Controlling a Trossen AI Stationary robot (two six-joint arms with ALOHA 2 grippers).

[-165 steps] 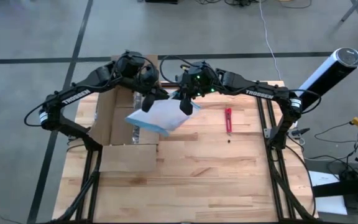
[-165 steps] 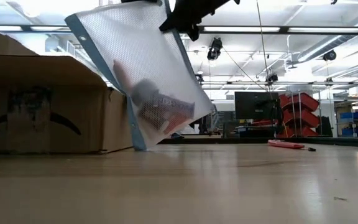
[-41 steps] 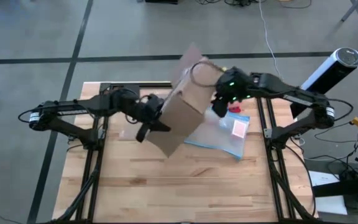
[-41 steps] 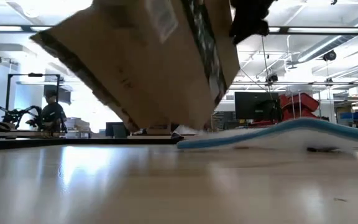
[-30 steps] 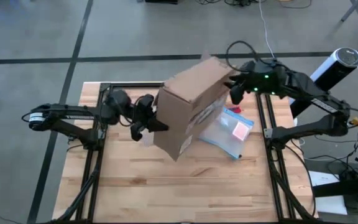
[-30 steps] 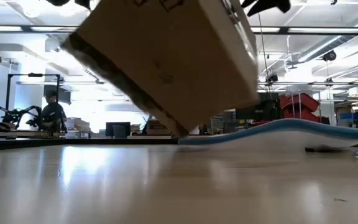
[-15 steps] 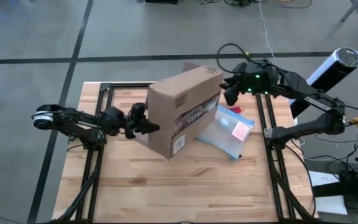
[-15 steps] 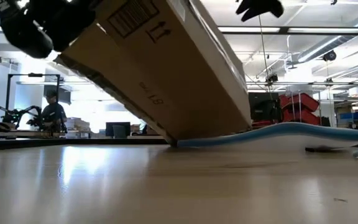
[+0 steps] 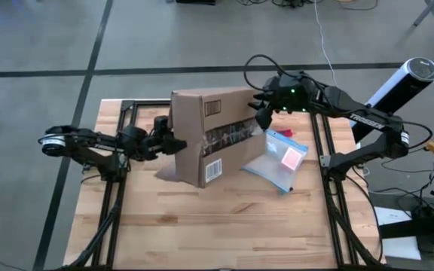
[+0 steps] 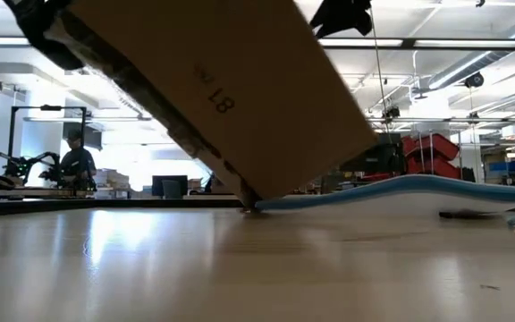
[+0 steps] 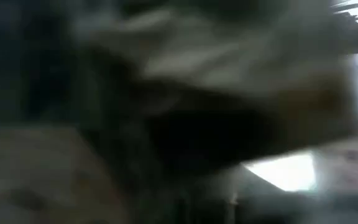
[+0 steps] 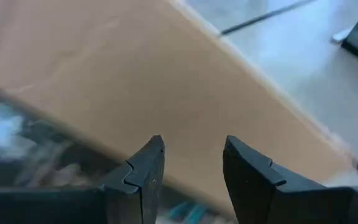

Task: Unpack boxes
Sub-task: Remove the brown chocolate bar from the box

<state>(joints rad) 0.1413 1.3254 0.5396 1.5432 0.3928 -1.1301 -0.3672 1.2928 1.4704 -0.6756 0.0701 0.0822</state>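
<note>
The brown cardboard box (image 9: 209, 139) stands tilted in the middle of the table. In the low view the box (image 10: 213, 89) has its lower corner (image 10: 250, 204) on the wood and its left end raised. My left gripper (image 9: 173, 143) is at the box's left side. My right gripper (image 9: 261, 114) hovers open beside the box's far right corner; in its wrist view the gripper (image 12: 191, 165) faces a plain box wall (image 12: 135, 81). A clear pouch with a blue edge (image 9: 281, 158) lies flat to the right of the box. My left gripper meets the box at its left side (image 9: 179, 144), coming level from the table's left. The box itself and blur in the wrist view hide the fingers, so which part they are on cannot be told. The box hangs tilted from that end, its low corner on the table.
The pouch (image 10: 418, 190) lies right against the box's low corner. A white and black cylinder (image 9: 401, 83) stands off the table's right far corner. Bare wood (image 9: 224, 226) fills the near half of the table. A person (image 10: 74, 161) stands far off in the room.
My left gripper has drawn back toward the table's left edge with the box. The box has turned about and tipped, so a barcode label now faces up, and its low corner has come down by the pouch. My right gripper has moved left toward the box's far right corner.
</note>
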